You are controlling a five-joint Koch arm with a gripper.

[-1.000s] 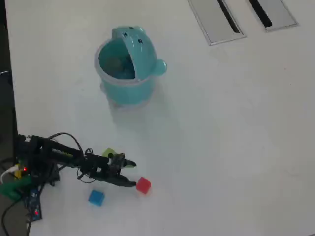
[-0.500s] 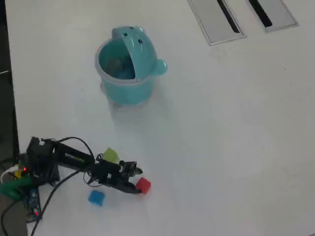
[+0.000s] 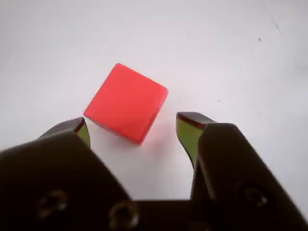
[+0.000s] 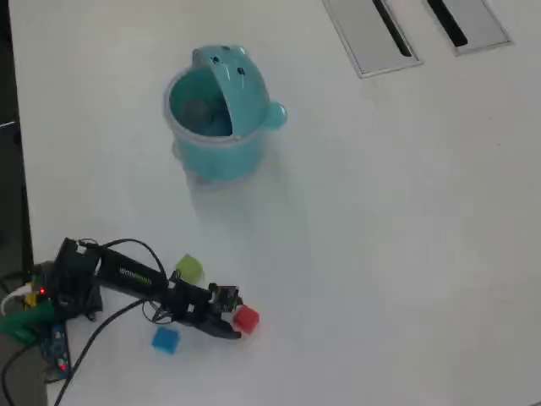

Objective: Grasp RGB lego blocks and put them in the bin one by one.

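In the wrist view the red block [image 3: 126,102] lies on the white table just ahead of my open gripper [image 3: 132,126]. Its near corner points into the gap between the two black fingertips [image 3: 190,126], and neither tip touches it. In the overhead view the gripper [image 4: 236,324] sits at the red block [image 4: 246,319] near the front of the table. The yellow-green block [image 4: 189,269] lies behind the arm and the blue block [image 4: 166,339] in front of it. The teal bin [image 4: 221,152] stands far back, with its dotted flap raised.
The arm's base [image 4: 63,283] with cables and a lit board stands at the table's left edge in the overhead view. Two grey slotted panels [image 4: 372,34] are set into the table at the far right.
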